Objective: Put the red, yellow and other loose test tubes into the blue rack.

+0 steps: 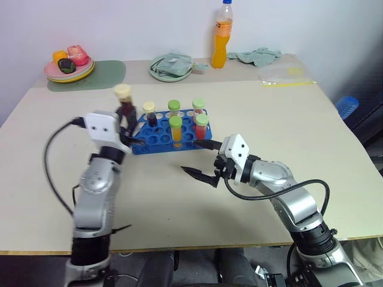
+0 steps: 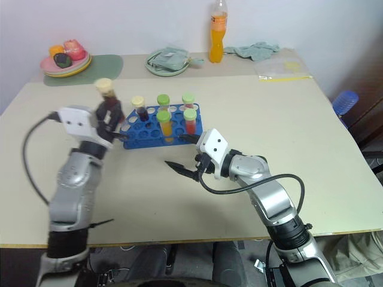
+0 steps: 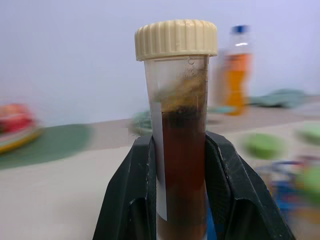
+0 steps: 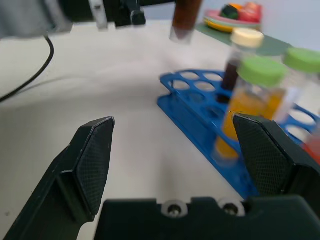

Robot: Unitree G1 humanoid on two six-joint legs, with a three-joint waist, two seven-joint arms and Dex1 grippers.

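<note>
My left gripper point(image 1: 127, 118) is shut on a tube of dark brown liquid with a cream cap point(image 1: 124, 100). It holds the tube upright just above the left end of the blue rack point(image 1: 158, 139). In the left wrist view the tube point(image 3: 182, 145) sits between both black fingers point(image 3: 135, 195). Several capped tubes stand in the rack: one with a cream cap point(image 1: 149, 111), green-capped ones with yellow-orange liquid point(image 1: 175, 127) and red liquid point(image 1: 201, 124). My right gripper point(image 1: 194, 157) is open and empty, low over the table just in front of the rack's right end point(image 4: 200, 120).
At the back stand a tall orange drink bottle point(image 1: 222, 36), a pale green dish with a cloth point(image 1: 170, 67) and a plate of toy food point(image 1: 69, 67) on a green mat. A crumpled cloth point(image 1: 257, 56) and a clear plastic bag point(image 1: 287, 76) lie at the back right.
</note>
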